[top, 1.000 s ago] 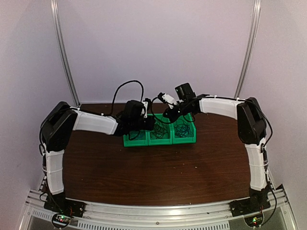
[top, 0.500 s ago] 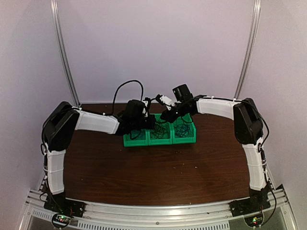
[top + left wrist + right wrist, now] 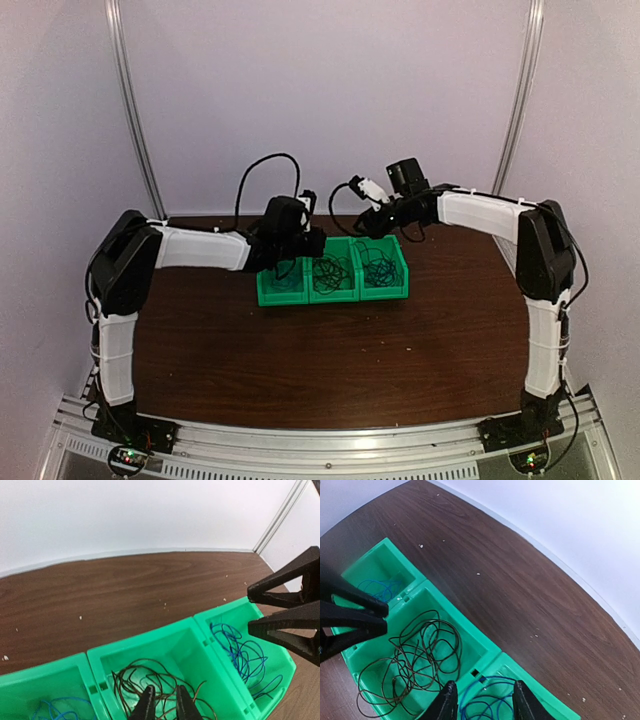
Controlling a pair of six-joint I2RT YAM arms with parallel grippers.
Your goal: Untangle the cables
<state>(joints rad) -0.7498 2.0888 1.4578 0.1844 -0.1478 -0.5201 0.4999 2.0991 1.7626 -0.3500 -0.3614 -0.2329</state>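
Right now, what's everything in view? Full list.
bins: three, green, side by side at the far middle of the table
dark cables: one loose tangle, count unclear, black-brown, middle bin
blue cables: one tangle in the right bin, a smaller one in the left bin
table: one, dark brown wood
pale specks: several, whitish, on the table behind the bins
arms: two, white and black, reaching in from each side
left gripper: black, above the middle bin, narrowly open
right gripper: black, above the middle and right bins, open
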